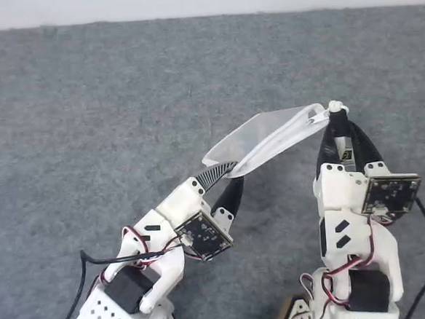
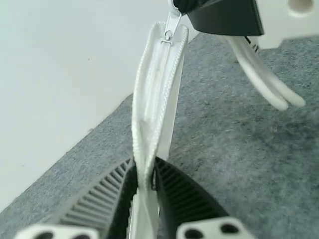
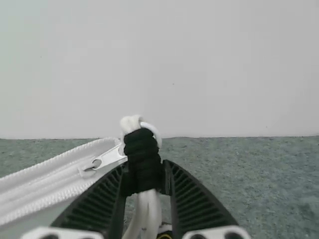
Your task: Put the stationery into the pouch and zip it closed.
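A translucent white pouch (image 1: 266,141) hangs in the air between the two arms, above the grey table. My left gripper (image 1: 224,175) is shut on the pouch's lower corner (image 2: 144,184), its ribbed black fingers (image 2: 184,196) pressed on the zipper edge. My right gripper (image 1: 336,118) is shut on the zipper pull's cord, a black-wrapped loop (image 3: 142,159) with a white knot on top. The metal slider (image 3: 97,163) sits at the end of the zipper track (image 2: 168,34), right beside the cord. A pale stick-like shape shows faintly through the pouch wall (image 2: 155,82).
Grey felt-like cloth (image 1: 85,117) covers the table up to a white wall at the back. Loose white cord ends (image 2: 264,82) dangle below the right gripper. Cables run along both arms near the front edge.
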